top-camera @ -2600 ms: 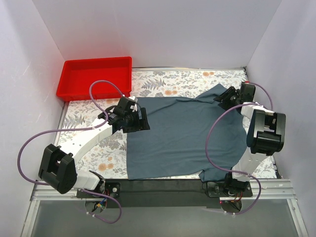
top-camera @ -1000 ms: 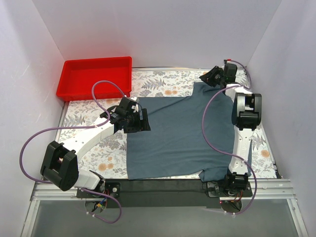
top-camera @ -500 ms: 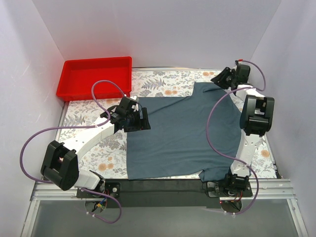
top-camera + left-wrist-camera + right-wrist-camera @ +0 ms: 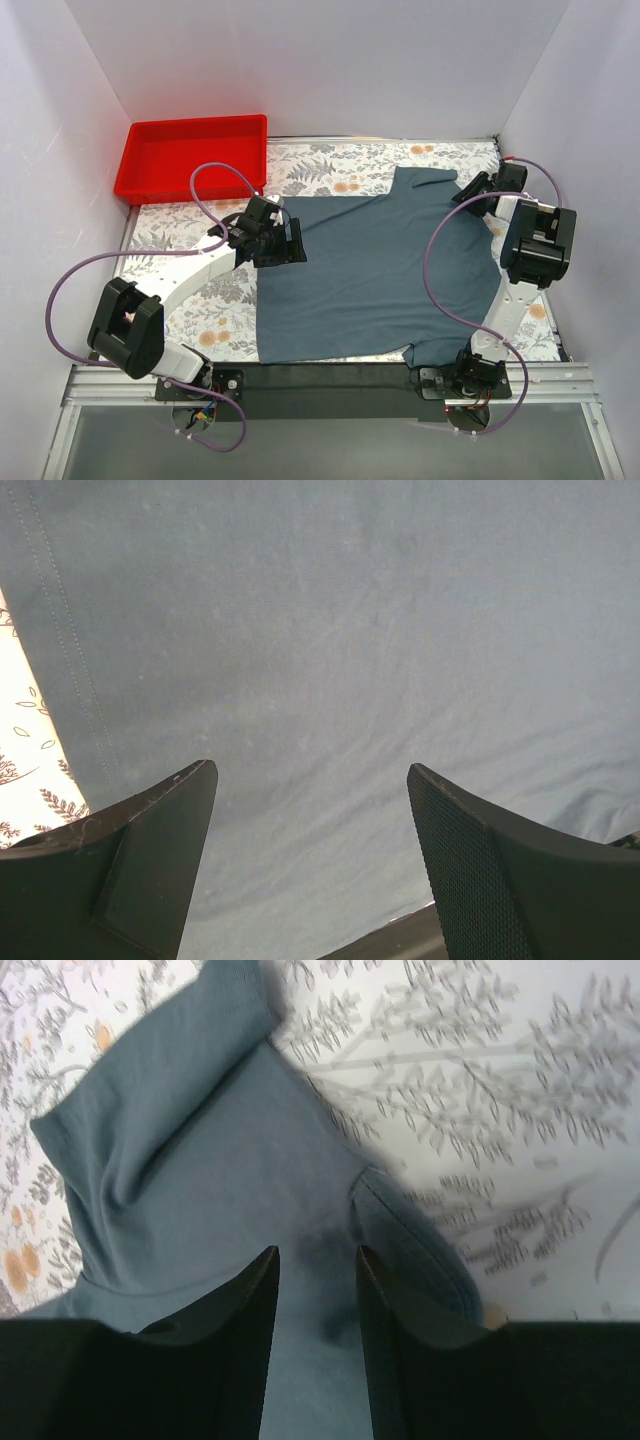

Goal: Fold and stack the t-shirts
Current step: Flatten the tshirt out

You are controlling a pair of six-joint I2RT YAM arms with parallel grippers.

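Note:
One slate blue-grey t-shirt [image 4: 370, 270] lies spread flat on the floral table [image 4: 330, 165], its hem toward the left arm. My left gripper [image 4: 291, 243] hovers over the shirt's left edge; in the left wrist view [image 4: 310, 770] its jaws stand wide open and empty over smooth fabric [image 4: 330, 630]. My right gripper [image 4: 467, 192] is at the shirt's far right part. In the right wrist view [image 4: 318, 1252] its jaws stand narrowly apart just above a rumpled sleeve and seam [image 4: 180, 1160], holding nothing.
A red bin [image 4: 190, 155] stands at the back left, off the shirt. White walls close in on the left, back and right. Floral tabletop shows beyond the sleeve [image 4: 480, 1080] and beside the hem [image 4: 20, 760].

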